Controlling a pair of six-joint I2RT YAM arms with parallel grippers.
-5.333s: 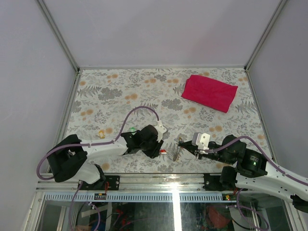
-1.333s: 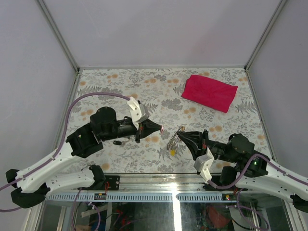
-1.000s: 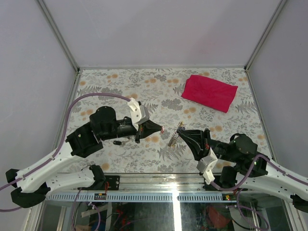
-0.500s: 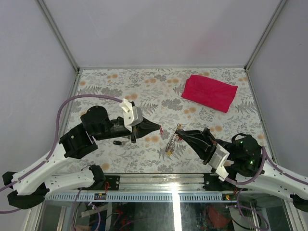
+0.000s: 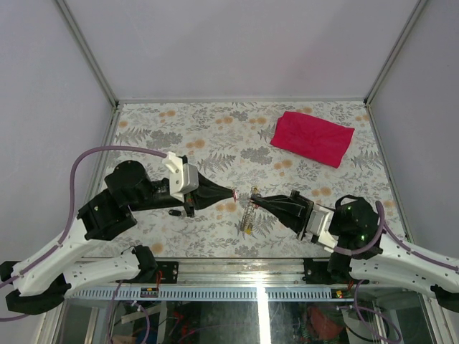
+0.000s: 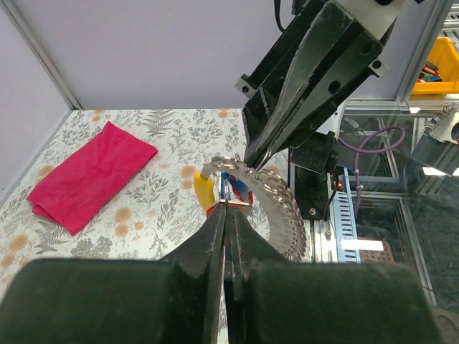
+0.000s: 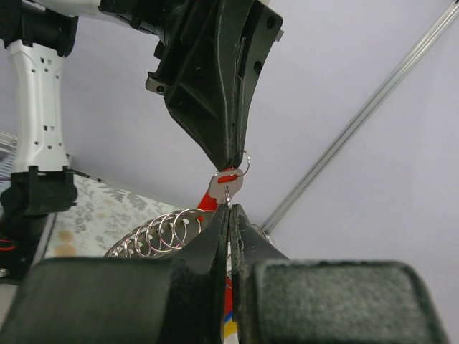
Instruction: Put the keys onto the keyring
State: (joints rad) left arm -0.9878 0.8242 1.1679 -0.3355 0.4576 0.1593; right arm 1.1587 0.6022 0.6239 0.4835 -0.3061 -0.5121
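Across the flower-patterned bench (image 5: pixel 179 129) both arms reach inward from the near edge and meet in the air above its near middle. This posture brings the two small parts tip to tip and keeps them off the surface. The red cloth (image 5: pixel 312 138) lies folded at the far right, well apart from the work point, and obstructs nothing. The left pincer (image 5: pixel 230 193) points right with its jaws pressed together on the red-tagged key (image 7: pixel 225 180). It grips the key by the tag end, so the metal head and its small loop project free toward the opposite arm. The right pincer (image 5: pixel 254 198) points left, likewise clamped to a slit, and holds the keyring (image 6: pixel 276 206) by its upper edge. The chain-like strand of linked rings hangs below the tips, and the yellow tag (image 6: pixel 203 192) dangles beside it. The key is thus in the left grip and the keyring in the right grip, and the two are just beside each other. The right wrist view places the key's loop directly above the right fingertips. Whether it has entered the ring cannot be told. The likely purpose of the opposed hold is to keep the ring steady while the key is threaded on. The main obstruction is local: the hanging strand and the tag crowd the ring's edge, and both sets of black fingers hide the contact point from above. No other key is clearly visible on the bench.
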